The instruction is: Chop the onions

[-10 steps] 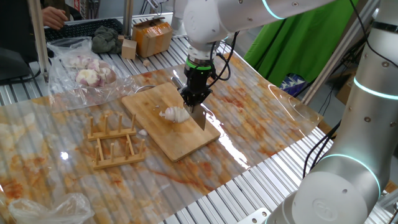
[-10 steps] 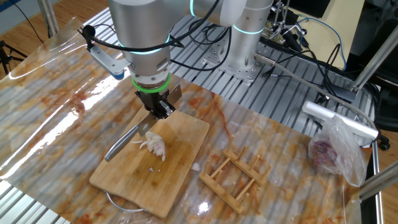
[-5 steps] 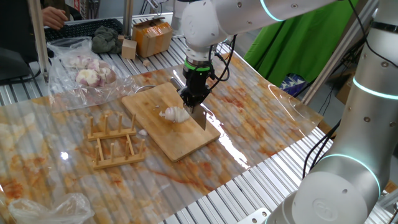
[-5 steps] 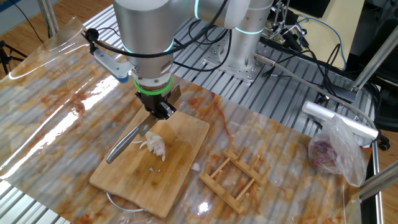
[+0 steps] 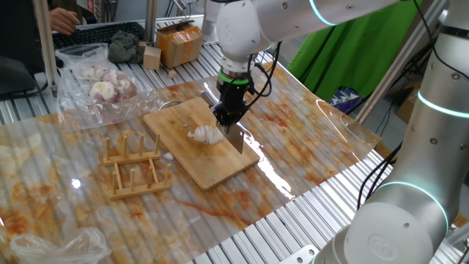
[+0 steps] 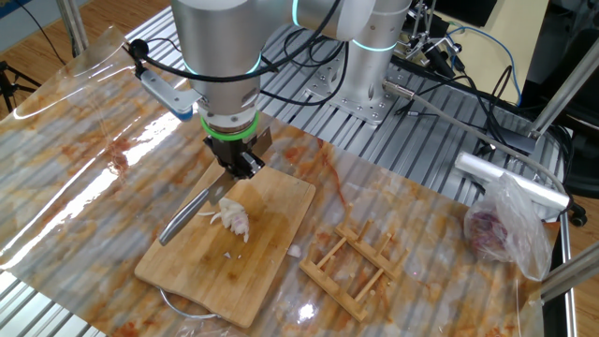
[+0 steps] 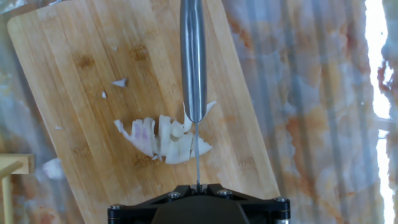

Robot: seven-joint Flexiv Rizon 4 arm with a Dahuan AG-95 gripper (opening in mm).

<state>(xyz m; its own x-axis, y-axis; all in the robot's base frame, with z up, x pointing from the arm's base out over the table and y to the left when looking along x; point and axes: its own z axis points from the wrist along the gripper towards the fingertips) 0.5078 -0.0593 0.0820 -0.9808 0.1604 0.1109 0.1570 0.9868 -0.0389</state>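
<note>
Onion wedges (image 7: pixel 163 138) sit mid-board on the cutting board (image 7: pixel 74 68), a loose chip (image 7: pixel 120 82) at eleven o'clock; knife (image 7: pixel 193 59) edge-down at their right end, gripper (image 6: pixel 241 165) clamped on its blade end.

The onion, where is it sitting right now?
The onion lies as a cluster of pale slices near the middle of the wooden cutting board. In the hand view the knife held in the gripper lies directly over it.
</note>
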